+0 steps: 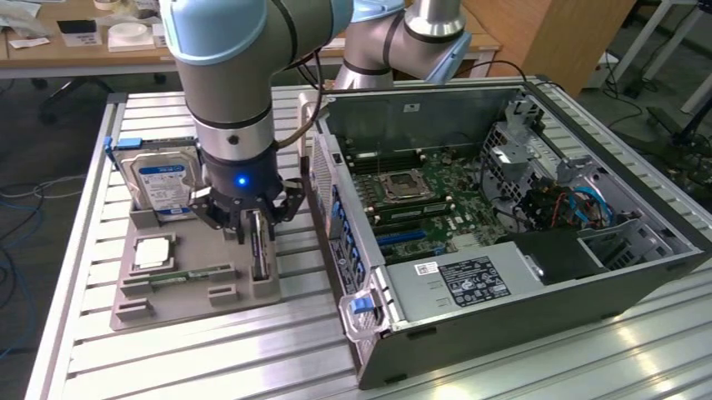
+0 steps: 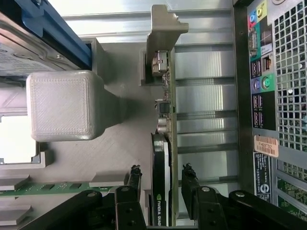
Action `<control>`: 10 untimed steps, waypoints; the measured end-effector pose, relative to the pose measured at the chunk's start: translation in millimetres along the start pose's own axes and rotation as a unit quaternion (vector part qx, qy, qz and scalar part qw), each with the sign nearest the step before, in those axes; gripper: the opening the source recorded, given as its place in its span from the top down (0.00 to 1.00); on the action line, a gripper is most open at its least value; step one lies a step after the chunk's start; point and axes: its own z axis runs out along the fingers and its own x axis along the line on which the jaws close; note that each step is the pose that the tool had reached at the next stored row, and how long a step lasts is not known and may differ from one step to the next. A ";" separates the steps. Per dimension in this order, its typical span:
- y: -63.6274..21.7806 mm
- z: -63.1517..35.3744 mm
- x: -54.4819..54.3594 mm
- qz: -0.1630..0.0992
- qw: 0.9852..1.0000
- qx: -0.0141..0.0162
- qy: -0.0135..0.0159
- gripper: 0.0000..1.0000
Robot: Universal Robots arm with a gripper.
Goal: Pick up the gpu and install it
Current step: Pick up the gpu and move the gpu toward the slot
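Fingers (image 2: pixel 135 178) apart around NVIDIA gpu (image 2: pixel 160 153)

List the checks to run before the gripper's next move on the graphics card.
1. Graphics card upright in the gray holder: ok.
2. Gripper straddling the card, one finger on each side: ok.
3. Fingers closed on the card: not ok, a gap shows on both sides.
4. Computer case open on its side, motherboard exposed: ok.
5. Card slot free: cannot tell.
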 end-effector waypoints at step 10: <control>6.5 3.5 0.6 0.000 1.000 0.000 0.000 0.53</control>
